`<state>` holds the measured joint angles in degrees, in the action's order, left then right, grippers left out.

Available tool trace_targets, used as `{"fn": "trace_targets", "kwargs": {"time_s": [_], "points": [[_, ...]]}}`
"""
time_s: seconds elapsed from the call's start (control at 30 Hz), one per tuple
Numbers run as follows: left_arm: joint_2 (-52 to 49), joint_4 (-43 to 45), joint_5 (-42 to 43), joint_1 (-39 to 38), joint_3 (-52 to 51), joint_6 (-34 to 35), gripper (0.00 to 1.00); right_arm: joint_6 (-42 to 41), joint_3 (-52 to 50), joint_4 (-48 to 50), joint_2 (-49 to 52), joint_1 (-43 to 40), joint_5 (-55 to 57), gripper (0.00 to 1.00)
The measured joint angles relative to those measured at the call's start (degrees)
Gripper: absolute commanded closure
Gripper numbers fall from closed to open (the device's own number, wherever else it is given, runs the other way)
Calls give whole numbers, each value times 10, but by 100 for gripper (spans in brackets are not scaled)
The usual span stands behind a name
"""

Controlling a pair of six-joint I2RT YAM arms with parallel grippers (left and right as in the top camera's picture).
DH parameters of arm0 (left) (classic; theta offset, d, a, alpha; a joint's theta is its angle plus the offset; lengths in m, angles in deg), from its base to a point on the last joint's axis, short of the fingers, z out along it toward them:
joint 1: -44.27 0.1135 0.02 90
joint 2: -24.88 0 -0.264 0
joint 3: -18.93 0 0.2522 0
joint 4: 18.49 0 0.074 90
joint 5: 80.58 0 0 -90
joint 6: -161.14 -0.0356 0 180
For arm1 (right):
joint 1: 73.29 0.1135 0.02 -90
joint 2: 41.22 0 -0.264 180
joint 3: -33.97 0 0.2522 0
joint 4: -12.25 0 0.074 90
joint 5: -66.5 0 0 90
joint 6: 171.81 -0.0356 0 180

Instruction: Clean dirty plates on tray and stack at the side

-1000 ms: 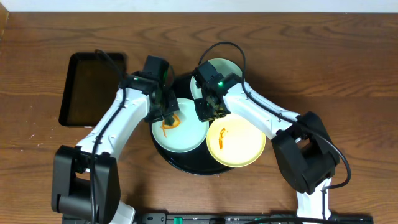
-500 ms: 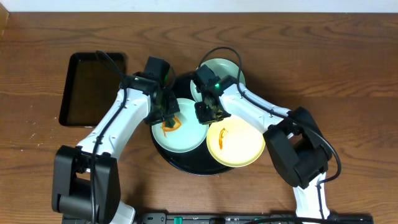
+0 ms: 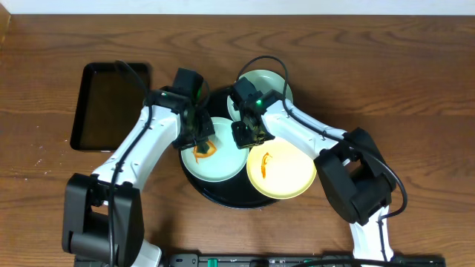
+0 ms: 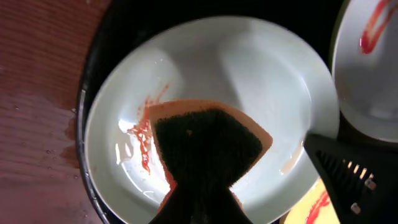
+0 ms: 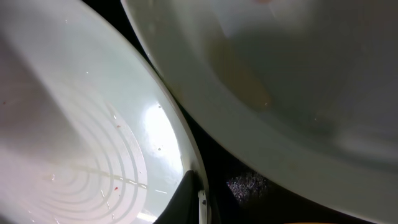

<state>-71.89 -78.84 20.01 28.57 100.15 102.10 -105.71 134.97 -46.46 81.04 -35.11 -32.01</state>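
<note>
Right gripper (image 3: 245, 138) is closing tighter than before, pinching plate (image 3: 223, 165) rim at 3 o'clock | left gripper (image 3: 200, 139) is pinching sponge (image 4: 208, 146) | sauce (image 4: 143, 134) is sitting at sponge's 9 o'clock

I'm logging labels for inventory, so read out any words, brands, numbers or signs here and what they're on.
None can be read.
No print on the front mint plate, back mint plate, yellow plate, round tray, rectangular tray or sponge.
The black bar at the bottom edge: too small to tell.
</note>
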Motion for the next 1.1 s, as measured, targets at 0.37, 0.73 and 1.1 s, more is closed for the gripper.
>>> {"fn": "trace_targets", "kwargs": {"time_s": [0.37, 0.73, 1.1], "points": [[0, 84, 17, -15, -83, -6, 92, 0, 0, 1, -1, 0, 0, 99], [-1, 195, 59, -16, -143, 17, 92, 0, 0, 1, -1, -1, -4, 98], [2, 241, 52, -17, -173, 23, 92, 0, 0, 1, -1, -4, -11, 99]]}}
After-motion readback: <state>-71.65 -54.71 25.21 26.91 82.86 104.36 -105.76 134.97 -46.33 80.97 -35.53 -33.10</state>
